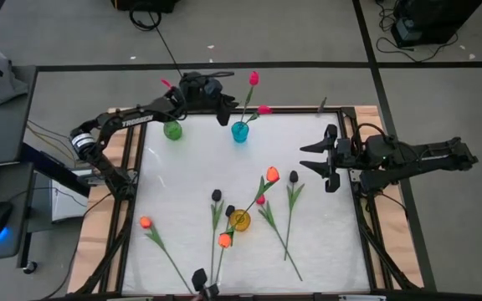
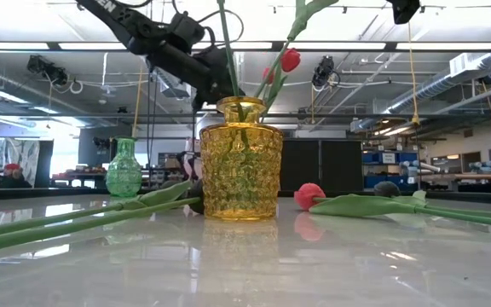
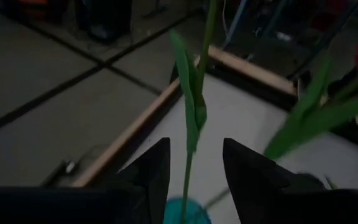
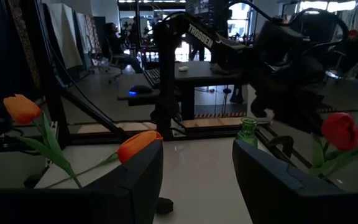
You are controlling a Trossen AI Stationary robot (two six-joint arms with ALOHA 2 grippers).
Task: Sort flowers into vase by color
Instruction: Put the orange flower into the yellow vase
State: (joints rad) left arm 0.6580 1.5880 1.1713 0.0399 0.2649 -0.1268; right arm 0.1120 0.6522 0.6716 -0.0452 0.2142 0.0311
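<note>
My left gripper (image 1: pixel 224 115) (image 3: pixel 194 146) is open at the table's far edge, just above the blue vase (image 1: pixel 239 132) (image 3: pixel 185 213). A thin green stem with a leaf (image 3: pixel 191 106) rises from that vase between the fingers and seems clear of both. Two pink-red tulips (image 1: pixel 253 79) stand in the blue vase. My right gripper (image 1: pixel 308 156) (image 4: pixel 197 155) is open and holds nothing, over the table's right side. An orange tulip (image 1: pixel 272 175) stands in the yellow vase (image 1: pixel 239 220) (image 2: pixel 240 159). Black (image 1: pixel 216 195), orange (image 1: pixel 145 223) and pink (image 1: pixel 260 201) tulips lie flat on the table.
A green vase (image 1: pixel 172 130) (image 2: pixel 124 169) stands with no flowers in it, left of the blue one. Loose stems cross the table's middle and near part around the yellow vase. The wooden table frame (image 1: pixel 366 209) borders the white top. The left half of the table has free room.
</note>
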